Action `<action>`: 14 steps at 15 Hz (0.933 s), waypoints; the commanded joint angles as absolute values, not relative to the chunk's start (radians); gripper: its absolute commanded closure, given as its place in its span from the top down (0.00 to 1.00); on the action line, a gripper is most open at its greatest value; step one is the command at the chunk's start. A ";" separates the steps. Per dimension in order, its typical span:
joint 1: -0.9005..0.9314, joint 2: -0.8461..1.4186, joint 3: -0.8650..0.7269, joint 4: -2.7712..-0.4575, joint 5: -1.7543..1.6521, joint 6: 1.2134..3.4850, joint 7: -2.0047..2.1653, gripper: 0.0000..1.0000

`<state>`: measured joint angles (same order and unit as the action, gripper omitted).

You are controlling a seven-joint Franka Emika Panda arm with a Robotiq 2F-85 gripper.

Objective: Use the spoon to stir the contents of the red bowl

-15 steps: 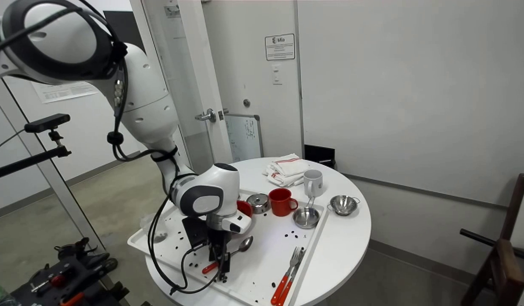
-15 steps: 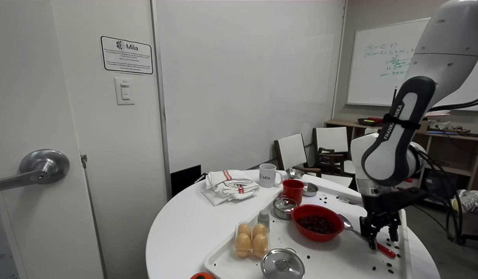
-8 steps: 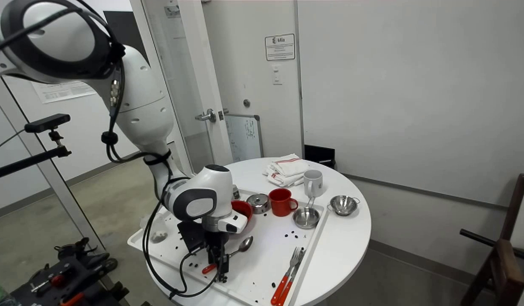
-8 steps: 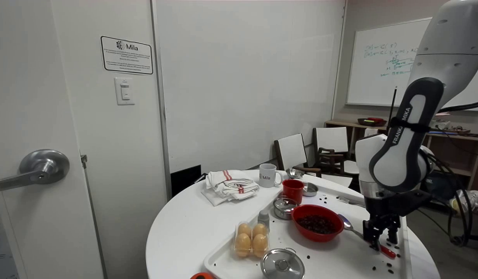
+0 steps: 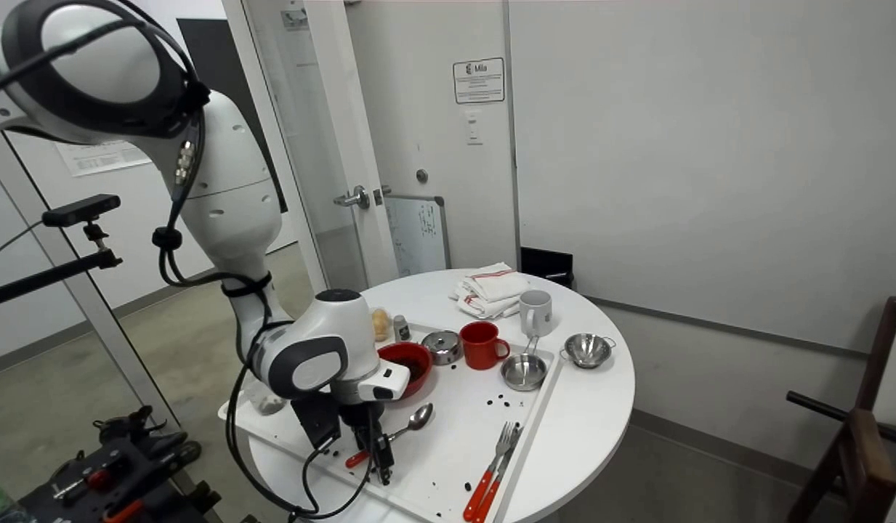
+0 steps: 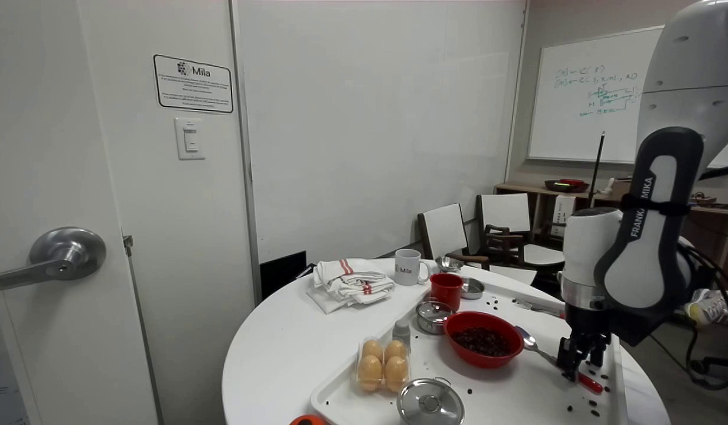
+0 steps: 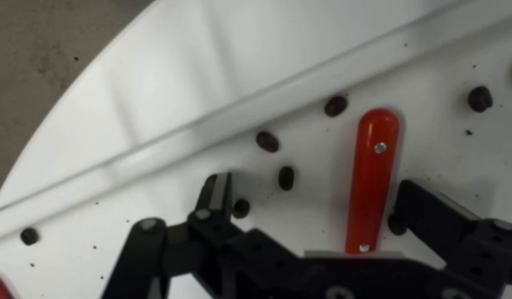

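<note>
White tray (image 7: 222, 125); beans (image 7: 286, 178) around spoon handle (image 7: 371, 182); fingers (image 7: 426, 207) apart

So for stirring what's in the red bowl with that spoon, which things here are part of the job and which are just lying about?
Part of the job:
red-handled spoon
red bowl
dark contents inside it
gripper, open

Just lying about:
red mug
Mila mug
folded towels
eggs
fork
two-handled silver bowl

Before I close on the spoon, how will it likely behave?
The spoon is probably stiff, given its shiny metal head. Its glossy red handle may slip or twist. Held there, it may tip head-down: the head lies at the far end.
</note>
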<state>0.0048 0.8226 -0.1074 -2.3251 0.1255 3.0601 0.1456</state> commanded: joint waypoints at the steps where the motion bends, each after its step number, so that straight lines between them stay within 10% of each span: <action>1: 0.000 0.815 -0.097 -2.413 0.114 3.253 0.120 1.00; 14: -0.056 0.818 -0.032 -2.395 0.105 3.224 0.091 1.00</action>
<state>-0.0475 0.8223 -0.0429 -2.4153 0.1161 3.2756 0.0954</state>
